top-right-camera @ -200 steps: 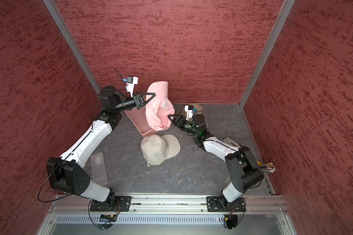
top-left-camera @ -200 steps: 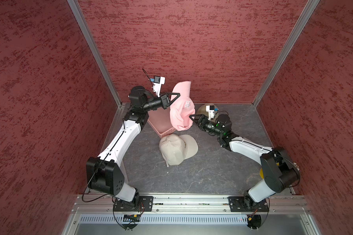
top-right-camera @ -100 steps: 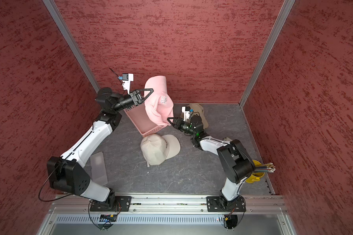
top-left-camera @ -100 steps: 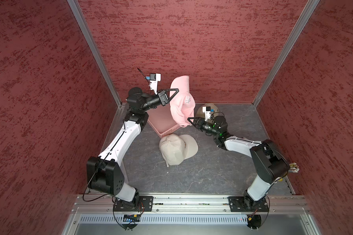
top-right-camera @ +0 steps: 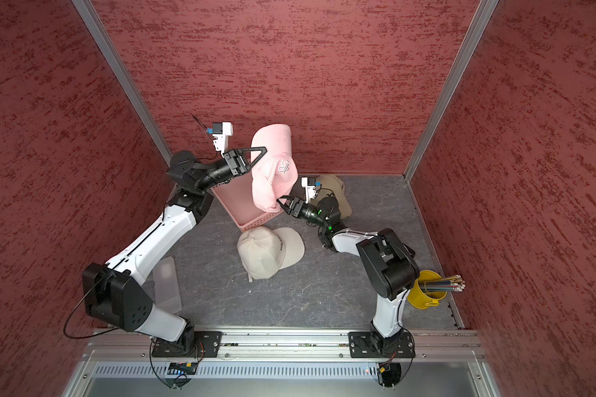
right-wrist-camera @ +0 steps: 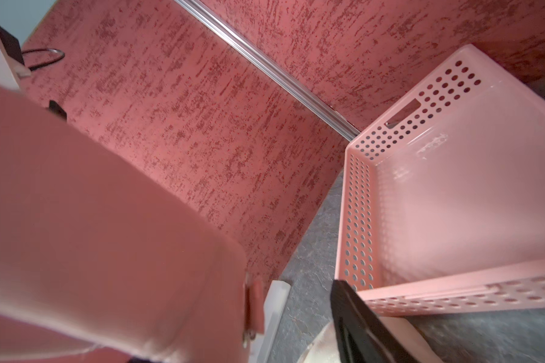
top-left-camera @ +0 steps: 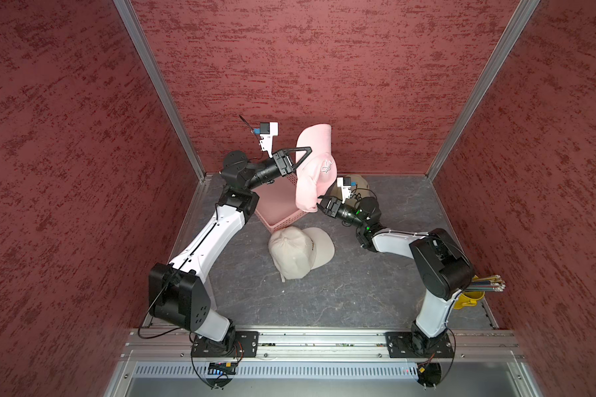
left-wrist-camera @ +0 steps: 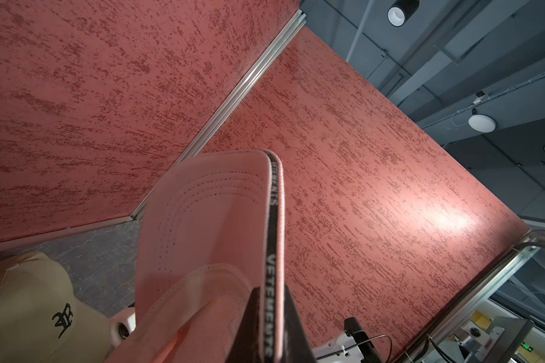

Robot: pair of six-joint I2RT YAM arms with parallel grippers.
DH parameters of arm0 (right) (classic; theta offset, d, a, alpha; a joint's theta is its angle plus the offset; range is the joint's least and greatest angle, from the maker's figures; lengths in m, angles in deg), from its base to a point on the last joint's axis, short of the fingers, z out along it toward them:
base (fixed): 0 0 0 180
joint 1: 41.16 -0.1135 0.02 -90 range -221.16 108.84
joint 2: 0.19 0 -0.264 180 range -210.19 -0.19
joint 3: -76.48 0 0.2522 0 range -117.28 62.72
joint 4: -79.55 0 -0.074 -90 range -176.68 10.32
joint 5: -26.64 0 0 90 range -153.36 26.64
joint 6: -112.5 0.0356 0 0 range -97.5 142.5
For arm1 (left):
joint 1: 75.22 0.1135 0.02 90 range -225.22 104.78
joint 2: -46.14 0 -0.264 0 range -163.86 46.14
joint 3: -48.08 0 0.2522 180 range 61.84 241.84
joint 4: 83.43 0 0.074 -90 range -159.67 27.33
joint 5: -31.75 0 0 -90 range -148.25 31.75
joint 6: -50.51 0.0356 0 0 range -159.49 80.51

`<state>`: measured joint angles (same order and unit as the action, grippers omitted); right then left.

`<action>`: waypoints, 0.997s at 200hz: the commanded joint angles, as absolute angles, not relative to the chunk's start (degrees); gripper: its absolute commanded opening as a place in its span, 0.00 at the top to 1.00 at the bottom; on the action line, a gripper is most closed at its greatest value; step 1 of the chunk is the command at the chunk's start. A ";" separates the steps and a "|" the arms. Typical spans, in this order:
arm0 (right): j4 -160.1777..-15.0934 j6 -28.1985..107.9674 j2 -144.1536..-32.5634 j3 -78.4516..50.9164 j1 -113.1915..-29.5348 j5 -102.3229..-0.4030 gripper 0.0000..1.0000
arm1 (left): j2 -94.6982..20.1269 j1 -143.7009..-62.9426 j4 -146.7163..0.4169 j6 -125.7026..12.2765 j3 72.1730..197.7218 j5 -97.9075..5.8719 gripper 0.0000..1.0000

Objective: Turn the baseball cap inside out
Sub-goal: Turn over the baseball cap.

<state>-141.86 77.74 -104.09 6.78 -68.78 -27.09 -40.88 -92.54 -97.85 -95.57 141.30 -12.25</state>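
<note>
The pink cap (top-left-camera: 315, 172) hangs over the basket (top-left-camera: 283, 220), its rim pinched in the closed left hand (top-left-camera: 306, 153), the right hand (top-left-camera: 320, 204) open at its lower edge; it looks light and soft, so I would grip the band.

Overhead stereo pair; close, upward-tilted wrist views
</note>
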 commanded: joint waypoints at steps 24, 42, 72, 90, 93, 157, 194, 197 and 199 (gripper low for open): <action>-112.98 58.34 -89.94 5.50 -67.99 -26.35 0.26 | -37.24 -88.00 -82.42 -96.97 139.72 -22.56 1.00; -97.99 50.17 -84.10 5.16 -67.89 -31.40 0.23 | -36.98 -86.38 -72.58 -95.84 142.05 -25.43 1.00; -79.32 40.22 -77.67 1.79 -67.79 -42.55 0.22 | -37.58 -87.94 -53.67 -85.69 150.31 -34.98 1.00; -73.13 36.48 -75.89 -0.82 -67.82 -48.32 0.22 | -37.65 -88.58 -50.64 -81.40 152.12 -36.17 1.00; -72.93 35.93 -75.68 -1.11 -67.85 -48.75 0.22 | -37.60 -88.58 -50.62 -81.02 152.14 -35.80 1.00; -72.74 35.67 -77.47 -8.91 -72.30 -46.58 0.29 | -37.24 -89.55 -52.51 -71.55 152.81 -24.71 1.00; -74.12 37.40 -79.22 -10.50 -76.71 -51.45 0.28 | -38.06 -87.37 -70.09 -74.83 147.87 -5.19 1.00; -74.06 37.77 -79.03 -10.37 -76.86 -51.94 0.27 | -38.37 -87.22 -70.71 -75.01 147.96 -3.91 1.00; -74.10 37.98 -78.92 -10.22 -76.89 -52.33 0.27 | -38.57 -87.08 -70.96 -75.14 148.06 -3.40 1.00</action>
